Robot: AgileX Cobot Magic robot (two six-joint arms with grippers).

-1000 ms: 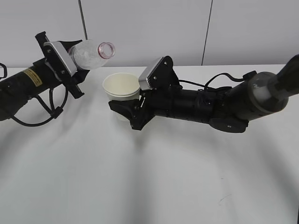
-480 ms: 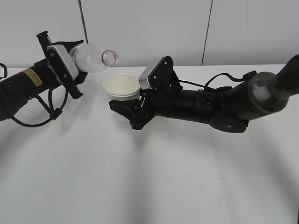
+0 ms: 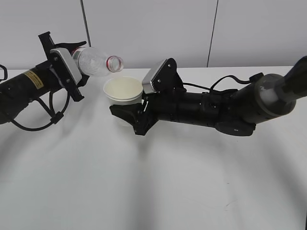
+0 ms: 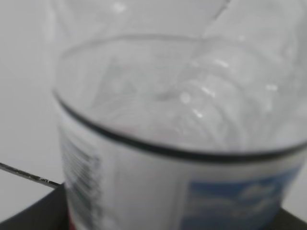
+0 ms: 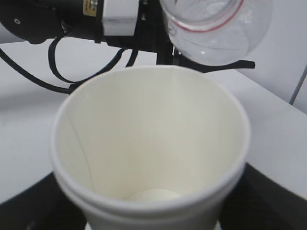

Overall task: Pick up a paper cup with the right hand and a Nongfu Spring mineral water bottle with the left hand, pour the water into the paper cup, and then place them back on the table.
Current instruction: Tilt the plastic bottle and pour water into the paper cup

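Robotics lab or test bench, not a home. Plain white table (image 3: 158,187) under both arms, bare of furnishings. Behind the grippers, pale grey wall panels (image 3: 148,28) split by dark vertical seams (image 3: 212,31). Exposed black cables (image 3: 45,108) loop below the left arm.

Pale grey wall (image 3: 153,28) w/ dark vertical seams, soft even light

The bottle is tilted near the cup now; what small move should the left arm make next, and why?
Probably tip the bottle a little further, mouth downward. Held by the left gripper, it lies nearly level, its open mouth just above the rim of the paper cup in the right gripper. The right wrist view shows the cup bottom seemingly dry and no stream falling, so pouring seems not yet started.
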